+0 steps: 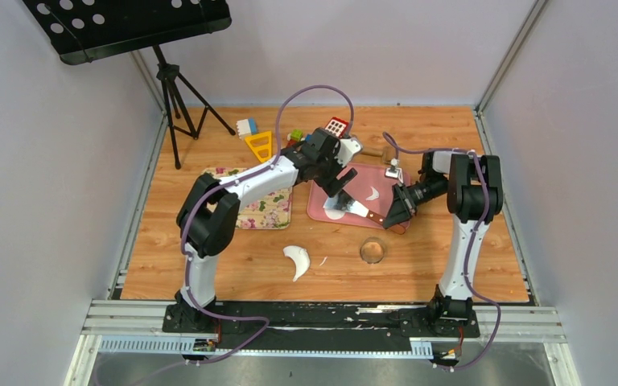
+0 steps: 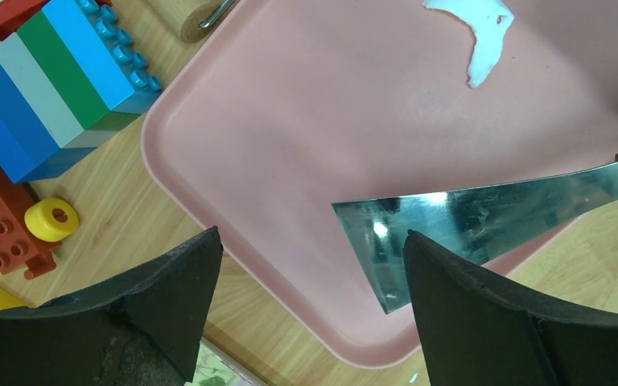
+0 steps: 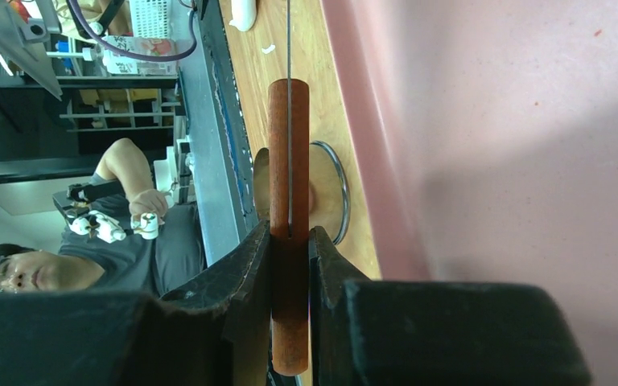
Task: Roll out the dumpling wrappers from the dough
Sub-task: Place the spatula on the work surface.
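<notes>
Wooden tabletop [image 1: 451, 269] from above.
Centre: pink tray [image 1: 318, 201]; left of it, floral cloth [image 1: 261, 211]; below, dough crescent [image 1: 297, 259] and metal ring [image 1: 372, 251]; above, toy blocks [image 1: 259, 145].

In the left wrist view, the dough scrap [image 2: 483, 32] beyond the left claw [image 2: 312, 237] runs off the top edge. The spatula [image 2: 483, 225] beneath that claw loses its handle at the right edge. From above, the spatula's blade covers part of a white patch [image 1: 334, 214]; whether it is wrapper or scrap cannot be told. Just ahead of the right claw [image 3: 290, 233], the spatula's handle hides the middle of the metal ring [image 3: 342, 193].
</notes>
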`<state>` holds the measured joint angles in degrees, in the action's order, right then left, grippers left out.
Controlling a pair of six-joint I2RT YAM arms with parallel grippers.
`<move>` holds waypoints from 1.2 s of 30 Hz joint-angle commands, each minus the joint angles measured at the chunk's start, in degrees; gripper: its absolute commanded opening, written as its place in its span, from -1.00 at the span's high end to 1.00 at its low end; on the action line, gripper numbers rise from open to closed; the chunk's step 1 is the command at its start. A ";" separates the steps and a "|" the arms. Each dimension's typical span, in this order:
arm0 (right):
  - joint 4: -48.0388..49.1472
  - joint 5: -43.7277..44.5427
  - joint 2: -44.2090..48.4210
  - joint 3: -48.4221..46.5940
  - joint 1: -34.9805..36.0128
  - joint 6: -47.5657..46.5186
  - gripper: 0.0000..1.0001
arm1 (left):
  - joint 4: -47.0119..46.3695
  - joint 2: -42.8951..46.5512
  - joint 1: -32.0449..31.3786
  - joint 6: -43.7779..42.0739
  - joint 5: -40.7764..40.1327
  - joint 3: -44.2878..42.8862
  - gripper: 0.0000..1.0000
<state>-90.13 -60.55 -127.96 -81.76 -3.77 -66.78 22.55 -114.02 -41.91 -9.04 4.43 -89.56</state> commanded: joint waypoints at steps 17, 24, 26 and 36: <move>-2.07 -1.26 -4.32 -0.98 2.19 -4.10 1.00 | -0.09 -4.62 -1.07 0.49 -1.90 -2.21 -0.72; -2.07 -1.24 -5.79 -3.21 2.06 -2.68 1.00 | -0.26 -5.28 -1.07 -0.08 -2.21 -1.31 -0.72; -2.03 -1.11 -6.31 -4.16 1.86 -2.02 0.99 | -0.33 -5.27 -1.07 -0.17 -2.15 -0.78 -0.72; -2.04 -0.09 -7.52 -8.36 1.75 1.45 0.91 | -0.43 -6.23 -1.18 -0.15 -1.48 0.99 -0.71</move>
<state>-90.98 -59.33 -134.93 -87.35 -1.93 -65.41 22.94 -119.00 -42.74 -9.10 2.72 -89.54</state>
